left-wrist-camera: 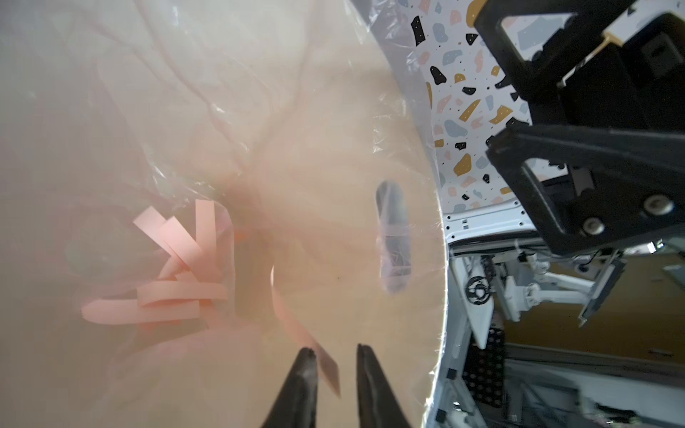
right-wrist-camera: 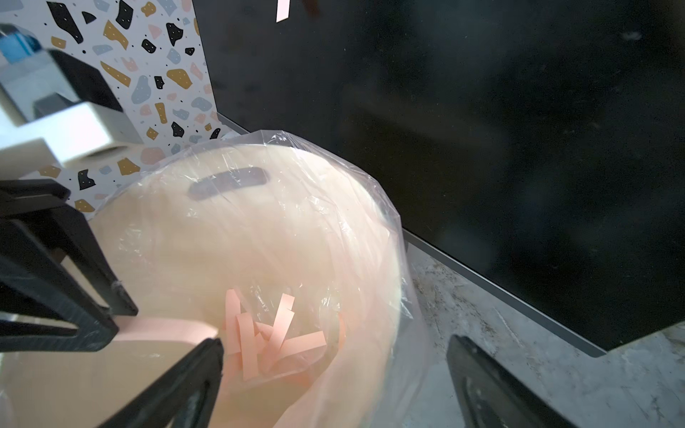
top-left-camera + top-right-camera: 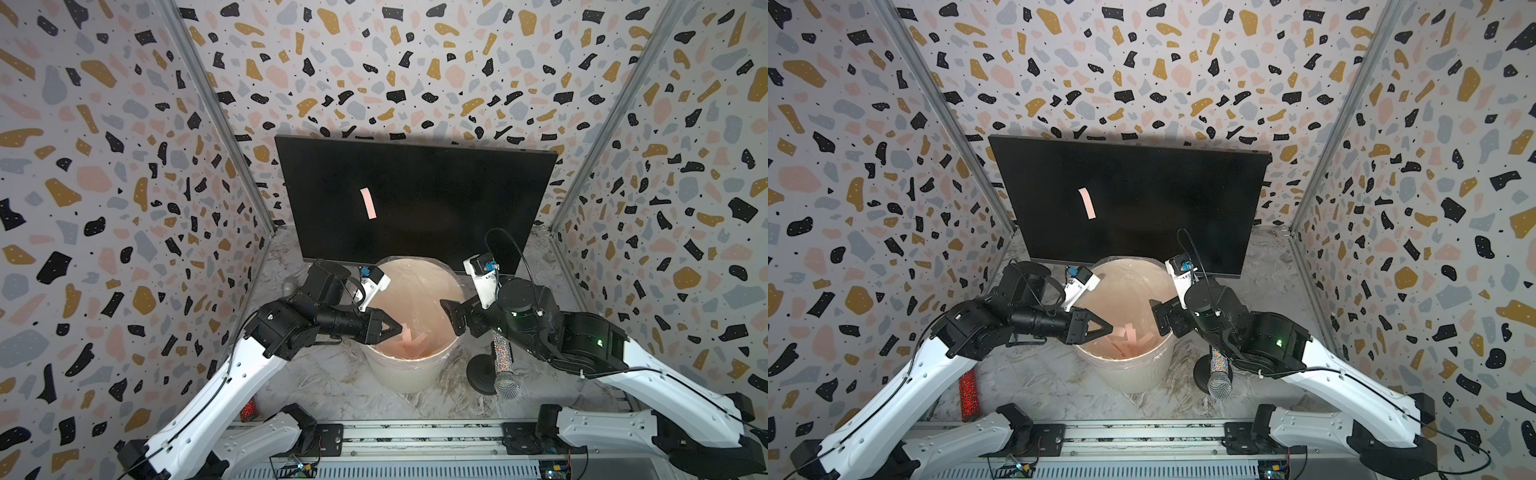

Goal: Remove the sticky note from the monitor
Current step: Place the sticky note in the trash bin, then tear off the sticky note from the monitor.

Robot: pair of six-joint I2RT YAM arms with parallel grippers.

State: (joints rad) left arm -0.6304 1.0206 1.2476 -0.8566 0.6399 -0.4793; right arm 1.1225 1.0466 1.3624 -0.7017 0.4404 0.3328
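Smooth white plastic bin (image 3: 399, 374); liner (image 2: 370, 207) of clear glossy film, crinkled. In bin: paper strips (image 1: 185, 259), matt pink. Behind bin: monitor (image 3: 415, 199), matt black screen; sticky note (image 3: 368, 203), matt pink paper. Under bin: tabletop (image 3: 332, 386), marbled, slight sheen.

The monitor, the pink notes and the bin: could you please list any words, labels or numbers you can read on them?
No readable text anywhere.
Monitor: dark screen, no brand visible.
Pink note on the screen: blank.
Pink strips in the bin: blank.
Round mark on a white arm part: too blurred to read.
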